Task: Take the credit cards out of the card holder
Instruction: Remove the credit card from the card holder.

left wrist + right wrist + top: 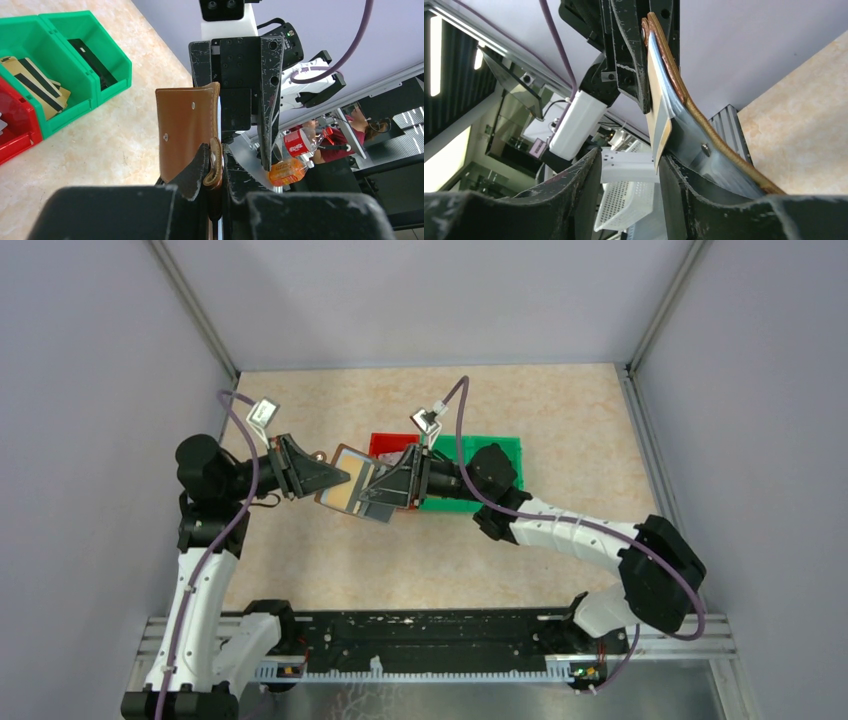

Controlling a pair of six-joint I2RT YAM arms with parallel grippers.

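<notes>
The brown card holder (368, 510) is held open in the air between both arms, above the table. My left gripper (335, 478) is shut on its edge by the snap tab; in the left wrist view the brown outside (185, 125) stands upright in the gripper (216, 150). My right gripper (630, 157) is open. One of its fingers (684, 185) lies against the holder's pale grey-blue inside (696, 137). A gold credit card (658, 125) sticks out of a pocket, with its corner between the open fingers. Other gold cards with dark stripes (37, 87) lie in the green bin.
A green bin (490, 455) and a red bin (385, 443) stand side by side on the beige table behind the right gripper. The left wrist view shows them at its left edge, the green bin (107, 55) and the red bin (20, 135). Grey walls enclose the table.
</notes>
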